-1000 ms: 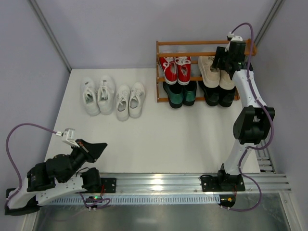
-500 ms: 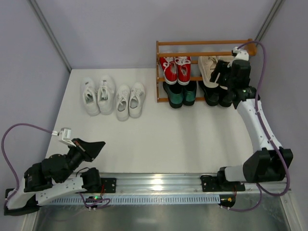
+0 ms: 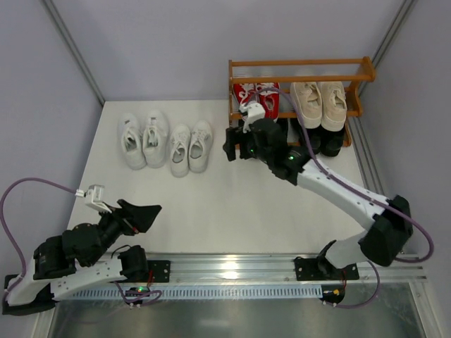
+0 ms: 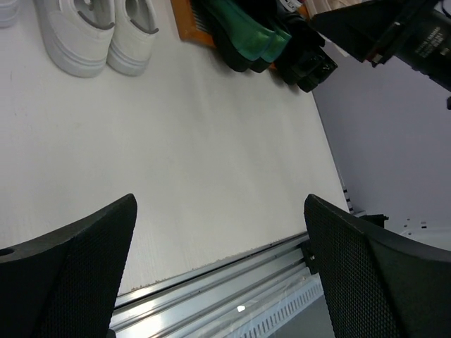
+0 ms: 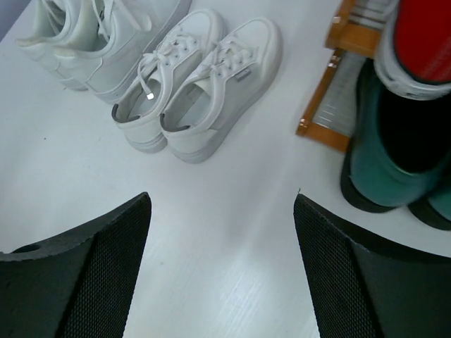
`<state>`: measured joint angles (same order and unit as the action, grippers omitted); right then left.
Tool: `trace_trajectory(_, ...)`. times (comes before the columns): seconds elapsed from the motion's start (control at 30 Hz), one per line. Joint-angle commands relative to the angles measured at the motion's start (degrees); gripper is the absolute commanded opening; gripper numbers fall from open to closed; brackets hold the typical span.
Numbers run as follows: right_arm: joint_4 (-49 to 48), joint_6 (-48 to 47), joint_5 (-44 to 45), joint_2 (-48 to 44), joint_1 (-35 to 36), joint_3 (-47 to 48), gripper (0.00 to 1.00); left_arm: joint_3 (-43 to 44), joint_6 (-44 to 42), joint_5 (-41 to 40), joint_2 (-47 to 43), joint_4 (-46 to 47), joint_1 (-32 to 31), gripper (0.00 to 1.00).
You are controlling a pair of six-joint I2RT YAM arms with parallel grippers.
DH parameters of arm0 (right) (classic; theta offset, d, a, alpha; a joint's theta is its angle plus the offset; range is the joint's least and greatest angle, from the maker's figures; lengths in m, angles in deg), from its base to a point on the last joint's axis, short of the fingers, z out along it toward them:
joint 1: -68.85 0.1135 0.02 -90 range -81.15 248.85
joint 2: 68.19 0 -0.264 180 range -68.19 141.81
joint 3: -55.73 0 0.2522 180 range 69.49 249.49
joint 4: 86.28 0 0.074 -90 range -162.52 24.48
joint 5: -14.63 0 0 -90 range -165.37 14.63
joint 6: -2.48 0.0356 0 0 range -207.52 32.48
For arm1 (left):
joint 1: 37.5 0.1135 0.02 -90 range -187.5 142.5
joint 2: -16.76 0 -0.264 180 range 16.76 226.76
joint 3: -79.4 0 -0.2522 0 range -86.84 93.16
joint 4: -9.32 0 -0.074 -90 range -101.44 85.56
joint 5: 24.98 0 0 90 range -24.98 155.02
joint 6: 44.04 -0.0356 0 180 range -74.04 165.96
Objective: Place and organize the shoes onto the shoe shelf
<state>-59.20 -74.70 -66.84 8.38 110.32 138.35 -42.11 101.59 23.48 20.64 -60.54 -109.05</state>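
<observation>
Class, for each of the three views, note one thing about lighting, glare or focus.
Top external: even light, faint shadows, a glare patch on the rail. Left wrist: the near fingers are dark against the bright table. Right wrist: the white sneakers are sharp with soft shadows; the red shoe at the edge looks blurred.

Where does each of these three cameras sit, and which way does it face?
Top external: above and behind the robot, looking down at table, shoe shelf, left arm, right arm.
Left wrist: low by the near edge, facing across the table; its open fingers frame it.
Right wrist: above the table, looking down beside the shelf; its open fingers show.
Shared: both wrists catch green loafers and a white sneaker pair.
</observation>
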Motion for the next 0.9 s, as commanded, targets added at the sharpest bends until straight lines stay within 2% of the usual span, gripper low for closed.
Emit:
trace_trajectory(0.0,-2.0,1.2,1.9,11.9,4.6,8.3,0.83,1.4,1.8,-1.5,0.0,-1.6,0.1,1.0)
trace_trajectory(0.1,1.5,2.8,3.1,20.7,6.8,19.4,0.84,1.3,2.4,-1.2,-0.8,-1.8,0.1,1.0)
trace_trajectory(0.13,2.6,3.6,3.2,26.3,6.9,25.0,0.84,1.3,2.5,-1.0,-0.9,-2.0,0.1,1.0)
trace_trajectory(0.2,5.2,6.4,4.5,33.8,7.0,30.4,0.84,1.4,2.9,-0.7,-1.2,-2.2,0.1,1.0)
trace_trajectory(0.43,14.8,10.3,6.3,51.3,6.9,55.5,0.84,1.7,3.4,-0.1,-2.8,-3.4,0.2,1.0)
trace_trajectory(0.57,17.6,11.0,6.2,59.0,6.8,61.5,0.84,1.9,3.8,-0.1,-5.1,-4.6,0.1,1.0)
trace_trajectory(0.7,18.2,12.3,6.3,61.0,6.2,61.1,0.84,2.4,4.2,-0.6,-6.3,-6.1,0.1,1.0)
trace_trajectory(0.87,18.0,11.8,1.6,62.8,5.6,59.8,0.82,2.3,4.0,-0.7,-6.3,-5.9,0.1,1.0)
